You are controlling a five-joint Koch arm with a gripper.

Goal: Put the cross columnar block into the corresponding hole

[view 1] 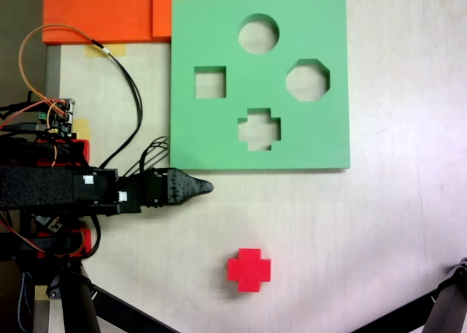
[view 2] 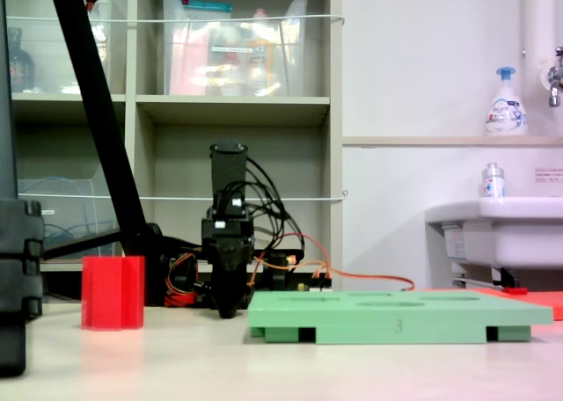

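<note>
- The green foam board (view 1: pixel 260 81) lies flat on the pale desk (view 1: pixel 379 231), serving as the landmark here.
- The corresponding hole (view 1: pixel 259 128), plus-shaped, sits in the board's near half, just inside its lower edge in the top-down fixed view, below the round, square and octagonal cutouts.
- The cross columnar block (view 1: pixel 248 269) stands upright on the desk, well apart from the board, straight below the plus cutout; in the low fixed view it (view 2: pixel 113 292) stands left of the board.
- The fingers (view 1: pixel 204 188) point toward the board's lower left corner, just outside its edge, holding nothing.
- Their tips read as one dark point, so cannot tell how far apart they are.
</note>
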